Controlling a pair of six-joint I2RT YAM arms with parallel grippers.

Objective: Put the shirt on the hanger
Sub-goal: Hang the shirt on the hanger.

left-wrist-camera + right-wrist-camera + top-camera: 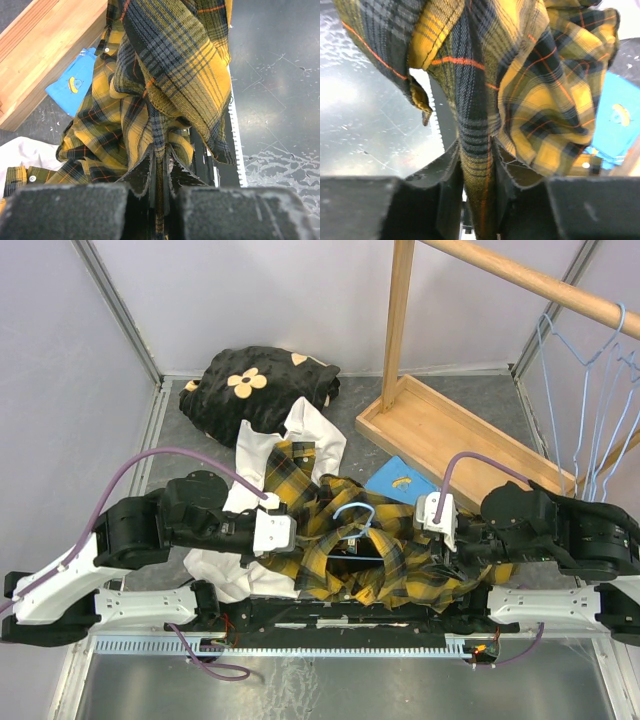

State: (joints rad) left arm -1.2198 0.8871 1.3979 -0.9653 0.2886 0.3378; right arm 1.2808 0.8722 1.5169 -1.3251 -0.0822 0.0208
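The yellow-and-black plaid shirt (375,555) hangs bunched between my two grippers near the front of the table. A pale-blue wire hanger (356,517) sits in it, its hook rising from the cloth at the middle. My left gripper (285,536) is shut on a fold of the shirt (165,90), seen pinched between the pads (142,172). My right gripper (432,530) is closing on another fold of the shirt (530,85), which lies between its fingers (445,172).
A white garment (300,440) lies under the left arm, a black flowered cloth (255,385) behind it. A wooden rack base (450,435) and rail (530,280) stand at the back right with spare blue hangers (590,410). A blue card (400,480) lies beside the base.
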